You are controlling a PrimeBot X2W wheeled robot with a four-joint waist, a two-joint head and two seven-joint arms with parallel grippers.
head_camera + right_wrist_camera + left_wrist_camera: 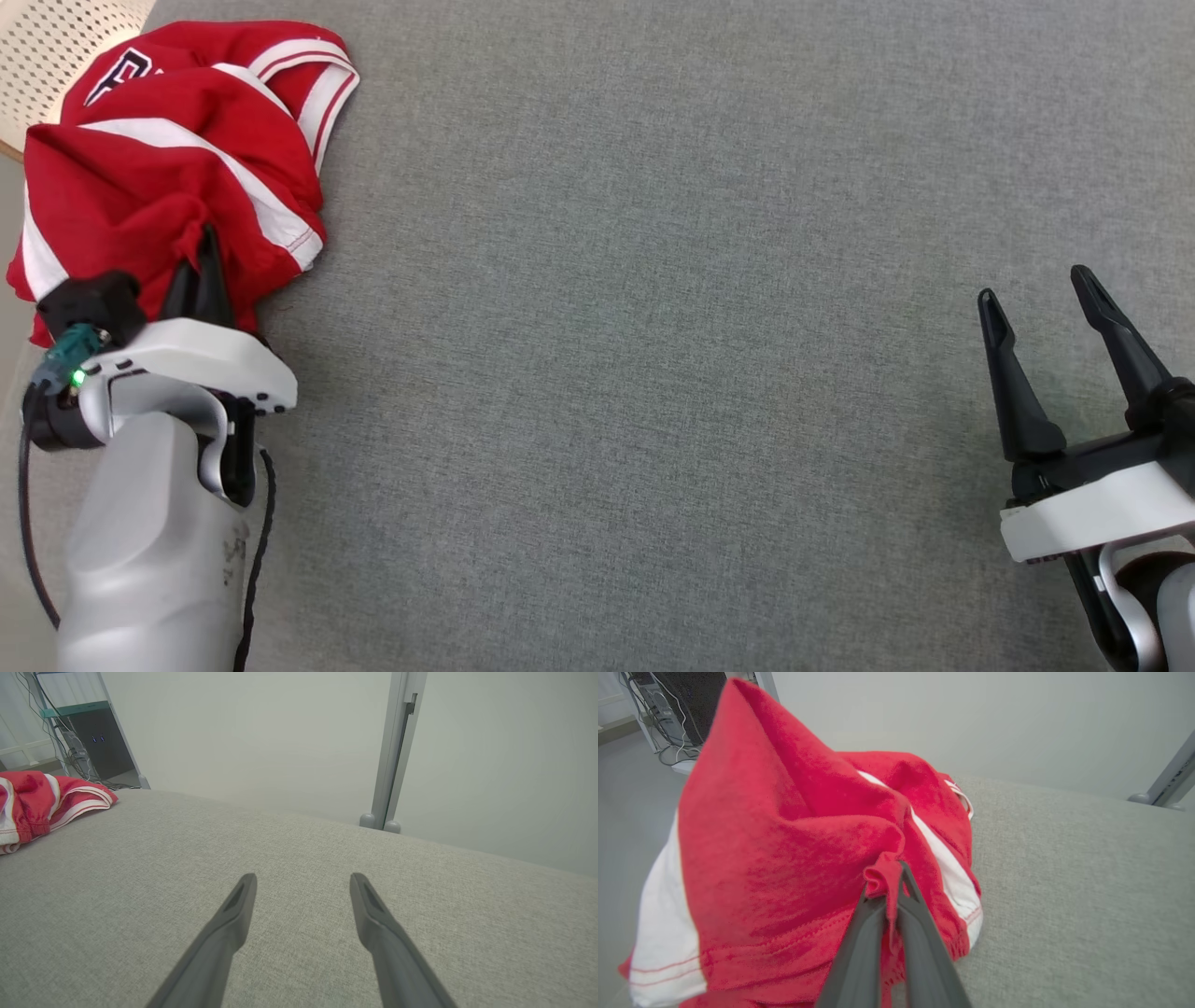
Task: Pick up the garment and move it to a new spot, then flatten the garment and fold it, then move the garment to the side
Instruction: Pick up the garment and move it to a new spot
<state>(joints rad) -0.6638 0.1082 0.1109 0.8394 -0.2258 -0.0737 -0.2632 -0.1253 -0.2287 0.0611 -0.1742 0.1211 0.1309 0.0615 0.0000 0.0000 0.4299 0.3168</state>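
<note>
The crumpled red garment (168, 159) lies upper left, at the table's (653, 373) edge, a fold clamped between the left gripper's (207, 241) fingers, seemingly to carry it inward, while the right gripper (1034, 287) idles lower right, fingers apart.

The garment (168, 159) is red with white stripes and a dark print. It lies crumpled in a heap at ten o'clock in the head view, at the edge of the grey surface (653, 373). The left gripper (205, 252) pinches one small fold on its six o'clock side.
</note>
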